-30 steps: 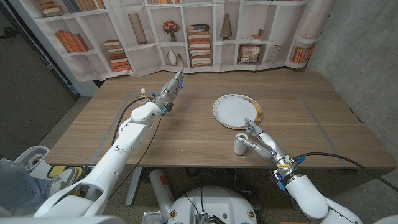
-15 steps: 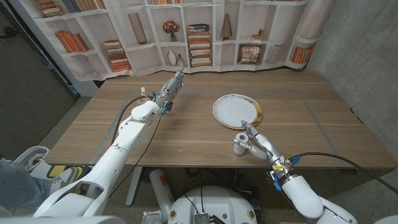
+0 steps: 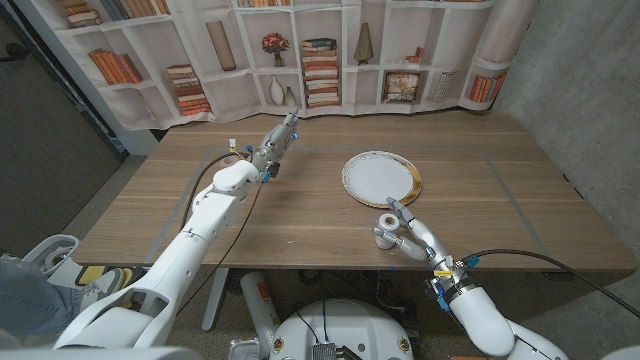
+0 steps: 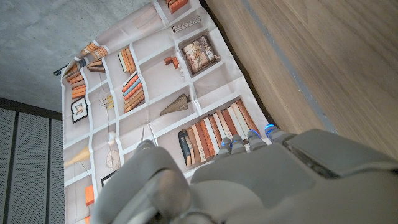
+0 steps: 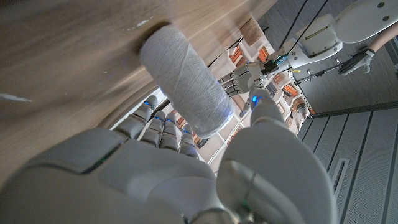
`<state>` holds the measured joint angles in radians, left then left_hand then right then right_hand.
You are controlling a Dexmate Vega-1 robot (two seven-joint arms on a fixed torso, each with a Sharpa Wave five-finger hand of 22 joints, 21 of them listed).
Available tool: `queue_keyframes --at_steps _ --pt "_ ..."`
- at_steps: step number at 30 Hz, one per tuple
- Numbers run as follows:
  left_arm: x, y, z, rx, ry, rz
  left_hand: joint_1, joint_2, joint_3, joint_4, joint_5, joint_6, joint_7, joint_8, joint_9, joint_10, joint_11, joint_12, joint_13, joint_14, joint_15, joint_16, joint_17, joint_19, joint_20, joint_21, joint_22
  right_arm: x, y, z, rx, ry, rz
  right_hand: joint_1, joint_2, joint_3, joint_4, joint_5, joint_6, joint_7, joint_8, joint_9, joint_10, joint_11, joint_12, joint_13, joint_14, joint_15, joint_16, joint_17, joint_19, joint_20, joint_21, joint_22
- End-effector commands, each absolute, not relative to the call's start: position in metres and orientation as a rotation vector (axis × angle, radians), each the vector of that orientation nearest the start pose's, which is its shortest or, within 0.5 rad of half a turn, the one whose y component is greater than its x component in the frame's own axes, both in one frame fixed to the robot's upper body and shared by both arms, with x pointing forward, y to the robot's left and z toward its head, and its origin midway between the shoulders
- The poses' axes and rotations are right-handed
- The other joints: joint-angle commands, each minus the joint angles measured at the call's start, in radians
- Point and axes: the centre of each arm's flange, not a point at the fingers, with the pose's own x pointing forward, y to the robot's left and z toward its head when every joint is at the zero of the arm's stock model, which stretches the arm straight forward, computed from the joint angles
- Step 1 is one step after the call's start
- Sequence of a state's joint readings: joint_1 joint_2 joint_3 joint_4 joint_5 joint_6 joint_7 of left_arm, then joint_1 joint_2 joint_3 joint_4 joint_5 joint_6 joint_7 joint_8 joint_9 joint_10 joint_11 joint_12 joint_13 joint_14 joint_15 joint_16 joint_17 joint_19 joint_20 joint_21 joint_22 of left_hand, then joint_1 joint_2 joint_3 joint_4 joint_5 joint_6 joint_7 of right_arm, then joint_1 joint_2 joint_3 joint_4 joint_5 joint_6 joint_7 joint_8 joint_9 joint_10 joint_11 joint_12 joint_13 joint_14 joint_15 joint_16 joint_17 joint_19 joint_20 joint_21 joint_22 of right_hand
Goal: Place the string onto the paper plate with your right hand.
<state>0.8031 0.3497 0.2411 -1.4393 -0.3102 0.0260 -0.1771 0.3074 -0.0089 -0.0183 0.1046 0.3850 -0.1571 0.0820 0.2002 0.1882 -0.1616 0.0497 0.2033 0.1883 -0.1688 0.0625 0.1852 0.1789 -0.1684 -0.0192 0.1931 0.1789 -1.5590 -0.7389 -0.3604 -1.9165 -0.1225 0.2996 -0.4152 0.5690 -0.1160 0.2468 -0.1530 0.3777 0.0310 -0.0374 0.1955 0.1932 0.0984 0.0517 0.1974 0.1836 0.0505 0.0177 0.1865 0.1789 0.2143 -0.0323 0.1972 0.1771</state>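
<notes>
The white spool of string (image 3: 386, 230) stands upright on the wooden desk (image 3: 300, 215), near its front edge and just short of the round white paper plate with a gold rim (image 3: 380, 179). The right robot hand (image 3: 408, 233) cups the spool, fingers and thumb around it. The left robot hand (image 3: 277, 141) is raised over the desk's far side; it is wide open.

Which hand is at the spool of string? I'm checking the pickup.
The right hand, by the table's near edge, fingers around the white spool of string; the left hand is far across the table.
</notes>
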Motion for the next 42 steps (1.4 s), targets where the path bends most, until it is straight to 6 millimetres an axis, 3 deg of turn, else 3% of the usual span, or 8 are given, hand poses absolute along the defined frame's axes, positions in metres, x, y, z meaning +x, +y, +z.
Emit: queue_keyframes --at_steps 1,9,17,25,31,36,38,42 --pt "0.6532 0.2225 0.0188 0.179 -0.516 -0.325 0.006 0.004 -0.007 0.005 0.005 0.002 -0.002 0.002 0.003 -0.004 0.001 0.003 0.002 -0.036 0.007 0.003 0.005 -0.068 0.007 0.008 0.005 0.4556 -0.2154 -0.2133 -0.562 -0.642 0.159 0.018 0.003 0.005 -0.004 0.011 0.013 -0.002 0.007 0.001 0.015 -0.002 0.011 0.004 0.021 0.002 0.008 0.003 0.022 -0.001 0.009 0.002" --pt "0.6525 0.2232 0.0169 0.181 -0.508 -0.319 0.007 0.004 -0.008 0.005 0.005 0.003 -0.002 0.002 0.003 -0.003 0.0 0.003 0.002 -0.036 0.006 0.003 0.005 -0.068 0.009 0.008 0.005 0.4617 -0.2149 -0.2173 -0.55 -0.628 0.15 0.085 0.017 0.022 -0.014 0.03 0.048 0.001 0.02 0.001 0.03 -0.008 0.019 0.005 0.066 -0.019 0.016 0.004 0.062 -0.02 0.017 0.002" --pt "0.6521 0.2218 0.0137 0.18 -0.503 -0.318 0.007 0.005 -0.01 0.005 0.006 0.003 -0.002 0.002 0.003 -0.005 0.001 0.003 0.002 -0.035 0.007 0.003 0.005 -0.069 0.01 0.008 0.005 0.463 -0.2161 -0.2204 -0.539 -0.634 0.107 0.189 0.023 0.034 -0.011 0.053 0.172 -0.023 0.05 0.002 0.116 -0.035 0.046 0.005 0.175 -0.076 0.03 0.006 0.162 -0.066 0.038 0.006" --pt "0.6523 0.2189 0.0134 0.184 -0.5 -0.316 0.007 0.006 -0.012 0.005 0.006 0.003 -0.002 0.002 0.003 -0.005 0.0 0.003 0.002 -0.036 0.006 0.003 0.005 -0.07 0.011 0.008 0.005 0.4624 -0.2189 -0.2198 -0.538 -0.641 0.081 0.216 0.029 0.032 -0.003 0.057 0.24 -0.035 0.063 0.002 0.17 -0.05 0.061 0.005 0.211 -0.096 0.029 0.007 0.203 -0.082 0.047 0.009" --pt "0.6541 0.2162 0.0132 0.182 -0.497 -0.322 0.008 0.007 -0.013 0.005 0.006 0.003 -0.002 0.002 0.003 -0.005 0.0 0.003 0.002 -0.036 0.006 0.003 0.005 -0.07 0.012 0.008 0.005 0.4603 -0.2205 -0.2193 -0.533 -0.647 0.05 0.235 0.043 0.027 0.009 0.056 0.318 -0.055 0.074 0.001 0.265 -0.066 0.086 0.004 0.291 -0.118 0.041 0.01 0.26 -0.101 0.06 0.011" --pt "0.6541 0.2156 0.0137 0.181 -0.499 -0.323 0.008 0.007 -0.014 0.006 0.006 0.003 -0.002 0.001 0.003 -0.005 0.001 0.003 0.002 -0.036 0.005 0.003 0.005 -0.07 0.012 0.008 0.005 0.4592 -0.2211 -0.2202 -0.53 -0.654 0.024 0.257 0.06 0.022 0.015 0.051 0.39 -0.065 0.079 0.001 0.367 -0.109 0.111 0.004 0.373 -0.15 0.05 0.012 0.331 -0.119 0.08 0.016" --pt "0.6538 0.2158 0.0138 0.178 -0.503 -0.324 0.008 0.008 -0.015 0.006 0.006 0.002 -0.002 0.001 0.003 -0.006 0.001 0.002 0.002 -0.036 0.005 0.003 0.005 -0.07 0.013 0.008 0.005 0.4586 -0.2214 -0.2205 -0.526 -0.659 0.011 0.261 0.068 0.02 0.019 0.047 0.419 -0.07 0.082 0.001 0.41 -0.127 0.123 0.005 0.415 -0.165 0.058 0.015 0.353 -0.129 0.087 0.017" --pt "0.6544 0.2166 0.0138 0.178 -0.5 -0.322 0.008 0.008 -0.015 0.006 0.006 0.002 -0.003 0.001 0.003 -0.006 0.0 0.002 0.002 -0.037 0.005 0.003 0.005 -0.069 0.012 0.009 0.005 0.4577 -0.2217 -0.2204 -0.524 -0.66 -0.002 0.273 0.087 0.01 0.027 0.03 0.495 -0.079 0.085 0.0 0.548 -0.152 0.159 0.009 0.546 -0.198 0.085 0.022 0.438 -0.156 0.12 0.024"
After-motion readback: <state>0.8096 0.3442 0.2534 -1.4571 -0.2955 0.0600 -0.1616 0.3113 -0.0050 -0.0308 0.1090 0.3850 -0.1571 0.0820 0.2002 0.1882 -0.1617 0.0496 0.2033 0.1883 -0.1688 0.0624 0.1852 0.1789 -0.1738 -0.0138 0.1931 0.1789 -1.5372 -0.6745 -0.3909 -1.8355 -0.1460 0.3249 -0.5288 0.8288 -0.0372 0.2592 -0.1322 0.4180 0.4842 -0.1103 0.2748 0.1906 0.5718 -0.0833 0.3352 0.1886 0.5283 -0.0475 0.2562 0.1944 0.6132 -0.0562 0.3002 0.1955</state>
